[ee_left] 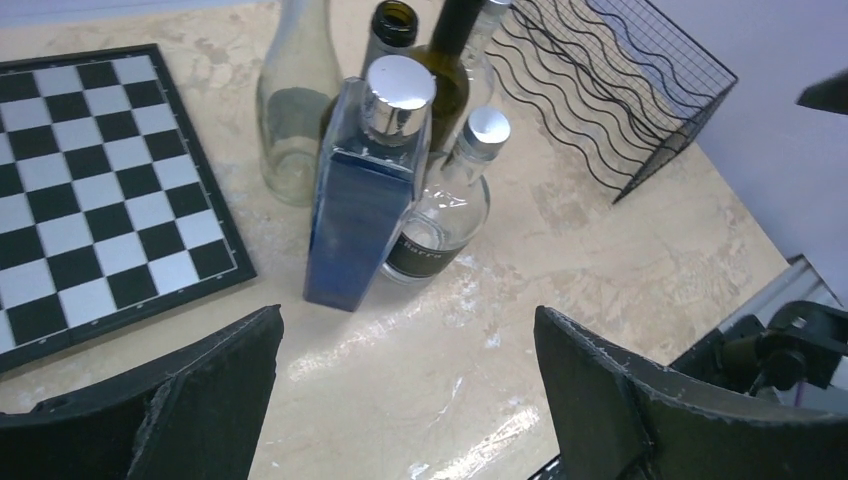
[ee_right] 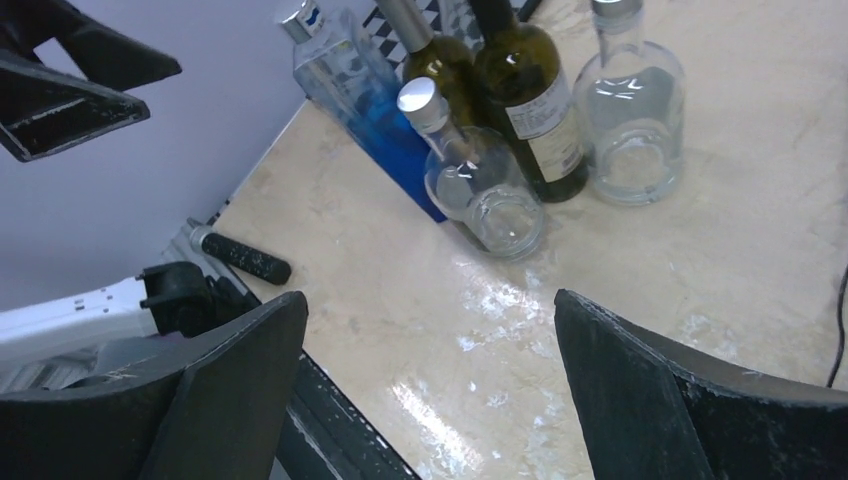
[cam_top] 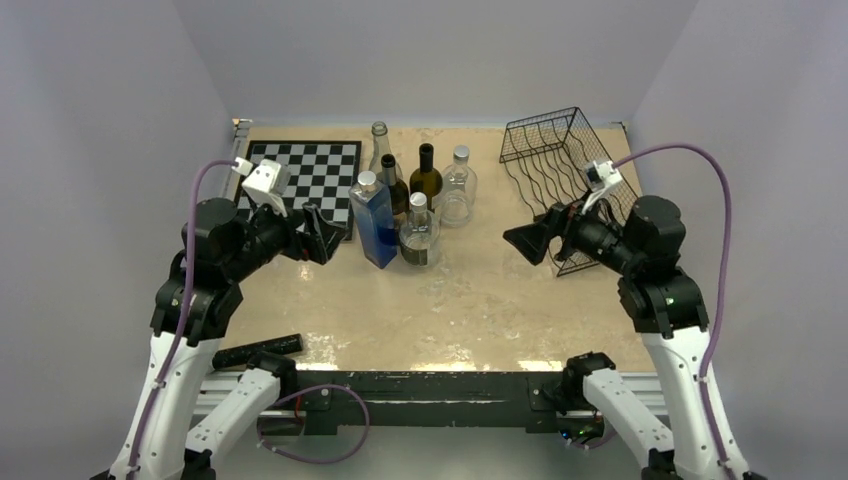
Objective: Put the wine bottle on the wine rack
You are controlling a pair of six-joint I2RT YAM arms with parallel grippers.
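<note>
The dark green wine bottle with a black neck stands upright in a cluster of bottles at mid-table; it also shows in the left wrist view and, with a pale label, in the right wrist view. The black wire wine rack stands at the back right, empty, and its wavy rows show in the left wrist view. My left gripper is open and empty, just left of the cluster. My right gripper is open and empty, in front of the rack.
Around the wine bottle stand a blue square bottle, a round clear bottle with a dark label, a clear capped bottle, an open olive bottle and a tall clear one. A chessboard lies back left. A black cylinder lies near left.
</note>
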